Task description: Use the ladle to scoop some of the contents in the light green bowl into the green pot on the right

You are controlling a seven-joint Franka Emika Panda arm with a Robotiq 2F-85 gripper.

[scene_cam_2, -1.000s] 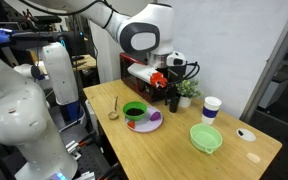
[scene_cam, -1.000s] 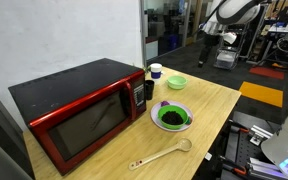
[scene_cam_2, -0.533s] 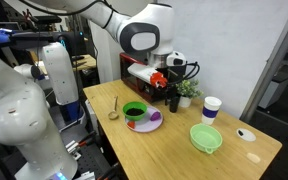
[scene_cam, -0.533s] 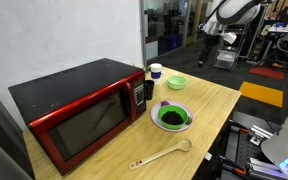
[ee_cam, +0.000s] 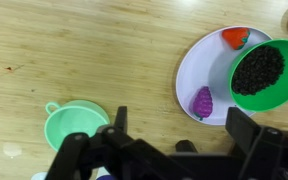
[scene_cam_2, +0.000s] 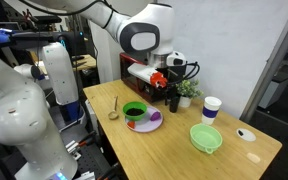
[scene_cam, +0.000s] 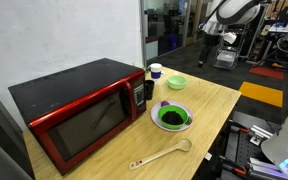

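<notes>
The ladle (scene_cam: 164, 155) lies flat near the table's front edge; it also shows beside the pot in an exterior view (scene_cam_2: 114, 106). The light green bowl (scene_cam: 176, 82) sits past the green pot (scene_cam: 172, 117), whose inside is dark. In the wrist view the bowl (ee_cam: 72, 126) is at the lower left and the pot (ee_cam: 268, 73) at the right on a white plate (ee_cam: 199, 70). My gripper (ee_cam: 182, 130) hangs high above the table between them, open and empty. The ladle is partly in the wrist view.
A red microwave (scene_cam: 79, 110) fills the table's left part. A white cup (scene_cam: 155, 70) stands behind the bowl. A purple toy fruit (ee_cam: 202, 102) and a red one (ee_cam: 234, 38) lie on the plate. The white arm (scene_cam: 224, 15) reaches in from the right.
</notes>
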